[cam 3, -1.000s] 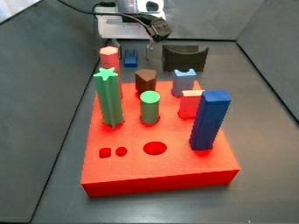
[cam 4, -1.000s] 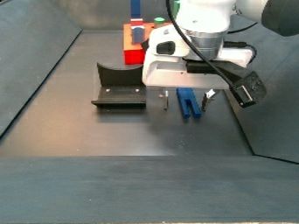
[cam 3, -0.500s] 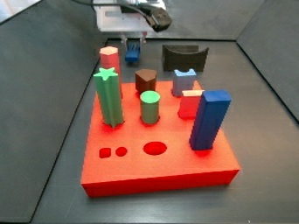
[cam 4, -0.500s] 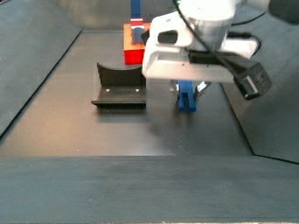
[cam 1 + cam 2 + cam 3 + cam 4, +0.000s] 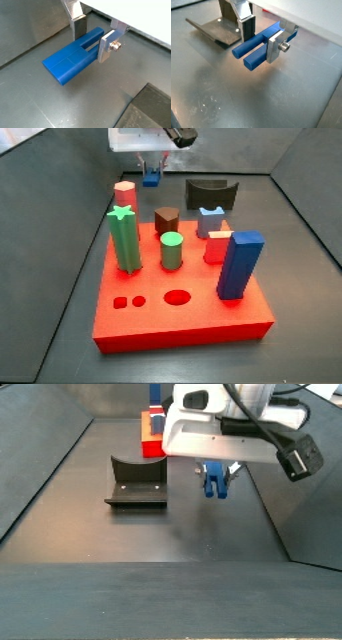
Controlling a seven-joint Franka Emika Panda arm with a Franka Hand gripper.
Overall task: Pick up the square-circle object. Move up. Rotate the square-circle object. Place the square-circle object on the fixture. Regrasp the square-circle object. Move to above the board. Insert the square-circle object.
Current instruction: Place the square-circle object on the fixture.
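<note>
The gripper [image 5: 262,36] has its jaws clamped on the square-circle object [image 5: 258,47], holding it clear of the floor, beside the fixture [image 5: 136,484] and behind the board [image 5: 181,298]

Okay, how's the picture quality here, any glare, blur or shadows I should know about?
Wrist views: soft glare on the grey floor, and the hand and its square-circle object stay fairly sharp. A side view: the object casts a faint shadow on the floor. Another side view: the board is evenly lit.
</note>
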